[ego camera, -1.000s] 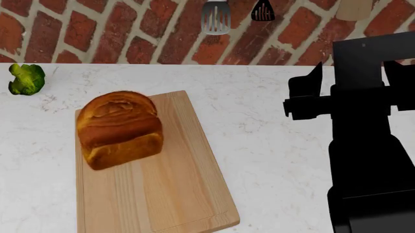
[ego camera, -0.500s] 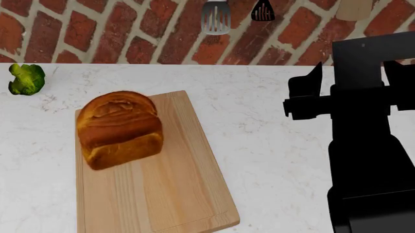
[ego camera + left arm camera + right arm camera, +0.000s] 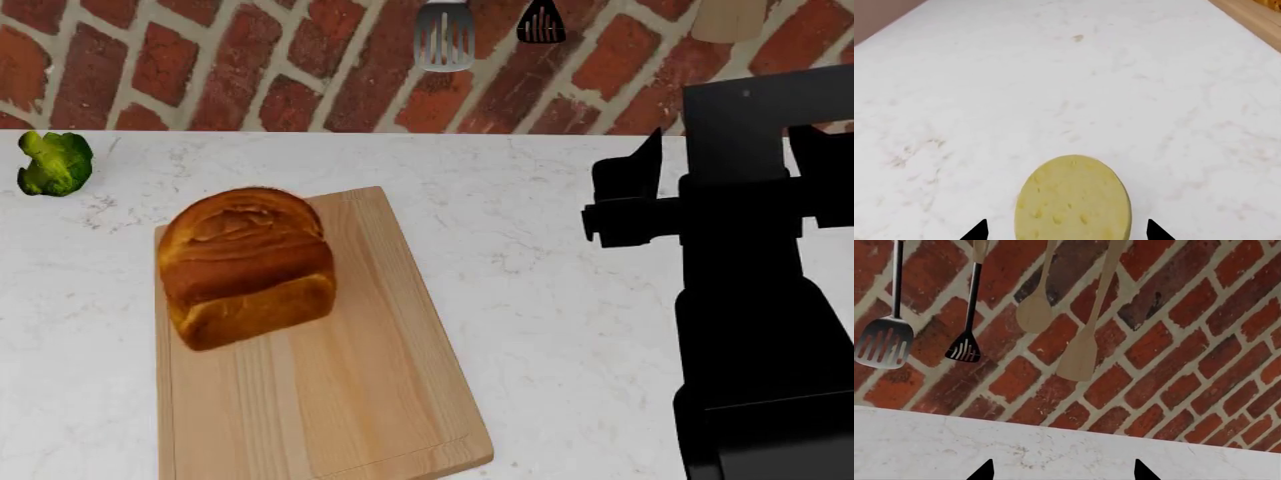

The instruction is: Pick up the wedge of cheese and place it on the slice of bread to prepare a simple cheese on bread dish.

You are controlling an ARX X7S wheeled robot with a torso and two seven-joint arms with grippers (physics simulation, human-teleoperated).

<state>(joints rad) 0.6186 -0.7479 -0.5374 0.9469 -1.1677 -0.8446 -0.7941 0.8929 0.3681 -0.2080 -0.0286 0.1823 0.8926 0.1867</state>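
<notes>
Cheese first, in the left wrist view: the wedge of cheese (image 3: pixel 1073 198) lies flat on the white marble counter (image 3: pixel 1054 90), a pale yellow rounded disc with small pits, its near edge cut off by the frame. Only two black fingertips (image 3: pixel 976 231) of the left gripper (image 3: pixel 1066 232) show, one each side of the cheese with counter visible between, so the claw is spread wide and grips nothing. A sliver of the cutting board (image 3: pixel 1254 17) peeks in at one corner.

Head view next: the slice of bread (image 3: pixel 244 264), golden-brown with a domed crust, sits on the board's far left corner. Broccoli (image 3: pixel 54 163) rests near the counter's far left edge. The cheese is out of sight here. The right arm (image 3: pixel 747 290) bulks black, and its claw cannot be made out.

Right wrist view: the right gripper (image 3: pixel 1063 471) shows two tips set wide apart, empty, facing the brick wall (image 3: pixel 1174 340) with hanging utensils (image 3: pixel 884 340).
</notes>
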